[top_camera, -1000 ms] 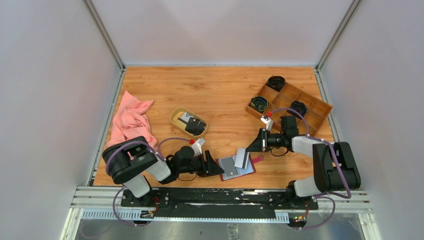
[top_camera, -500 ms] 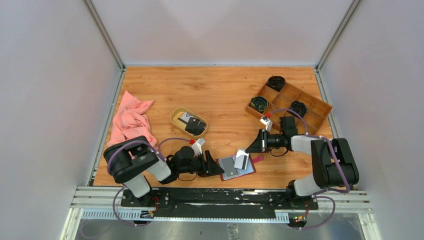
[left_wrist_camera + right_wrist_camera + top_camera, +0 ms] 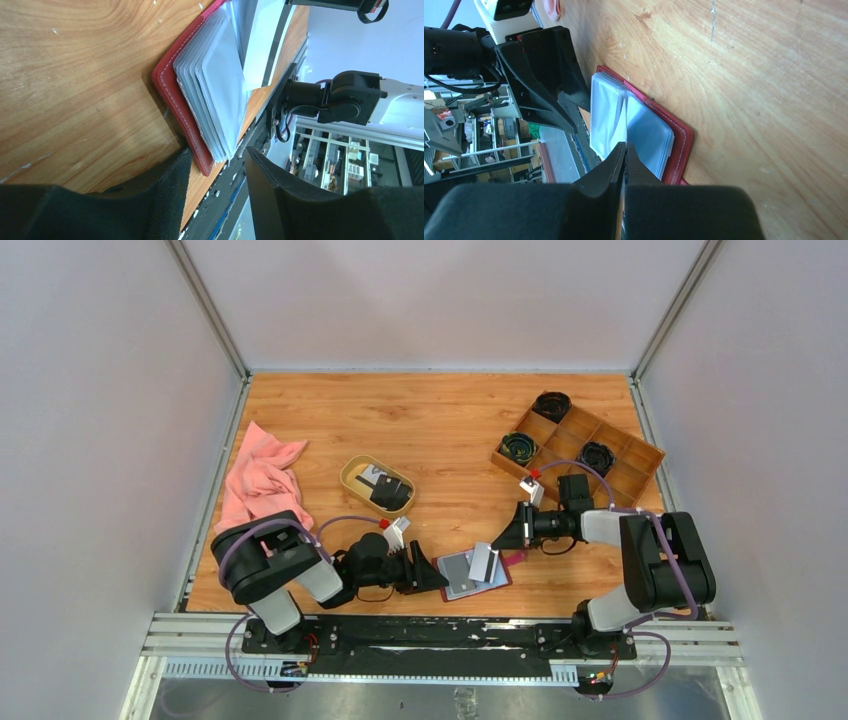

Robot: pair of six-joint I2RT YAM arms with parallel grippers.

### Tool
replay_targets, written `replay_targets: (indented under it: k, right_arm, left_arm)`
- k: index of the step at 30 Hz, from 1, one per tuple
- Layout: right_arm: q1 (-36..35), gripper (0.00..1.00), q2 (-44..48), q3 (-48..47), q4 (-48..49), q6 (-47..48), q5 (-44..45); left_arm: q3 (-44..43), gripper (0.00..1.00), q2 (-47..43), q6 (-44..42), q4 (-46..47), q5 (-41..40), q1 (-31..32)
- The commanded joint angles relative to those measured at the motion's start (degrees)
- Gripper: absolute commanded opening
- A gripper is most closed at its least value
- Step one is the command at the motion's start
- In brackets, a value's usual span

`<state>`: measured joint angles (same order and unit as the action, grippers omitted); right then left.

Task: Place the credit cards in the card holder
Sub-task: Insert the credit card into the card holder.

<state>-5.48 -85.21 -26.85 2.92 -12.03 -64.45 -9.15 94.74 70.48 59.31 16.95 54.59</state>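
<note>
**Right gripper** [image 3: 624,150]: jaws pinched shut on the edge of a pale grey card [image 3: 483,561]. The card is tilted, its lower end against the grey pockets of the open red card holder [image 3: 455,582], which lies at lower centre of the overhead view.
**Right arm:** reaches leftward, low over the table [image 3: 440,420], from its base at lower right.
**Left gripper** [image 3: 217,155]: jaws apart, holding nothing, with the holder's near corner at their mouth.
**Left arm:** folded low along the near edge, pointing right.
More cards [image 3: 390,496] lie in an oval dish [image 3: 350,472], left of centre.
</note>
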Motion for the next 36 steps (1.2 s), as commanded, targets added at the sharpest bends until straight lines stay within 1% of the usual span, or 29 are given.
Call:
replay_targets:
  k: [1,7,15,26,32,36]
  right_arm:
    - [0.51,0.0,1.48,-0.44,-2.65,2.21,2.25]
    - [-0.17,0.0,-1.52,-0.6,-2.65,3.66,-0.99]
    - [-3.77,0.0,-4.88,-3.0,-2.7,5.18,-3.89]
    - [-5.42,0.0,-12.69,-7.59,-9.64,9.06,-5.77]
    - [-5.43,0.0,-11.23,-7.23,-13.07,12.6,-5.46]
    - [-6.23,0.0,-12.23,-7.68,-13.46,13.88,-6.38]
  left_arm:
    - [2.7,0.52,4.21,-3.42,-14.85,-2.98,0.61]
    - [2.19,0.52,5.76,-3.33,-13.85,-2.44,0.61]
    - [2.01,0.51,6.57,-3.2,-13.44,-2.41,0.61]
    - [2.87,0.51,7.88,-2.29,-10.56,-2.71,0.61]
    - [2.93,0.5,9.49,-1.93,-8.57,-2.42,0.52]
    - [2.91,0.5,11.72,-1.52,-5.78,-1.79,0.52]
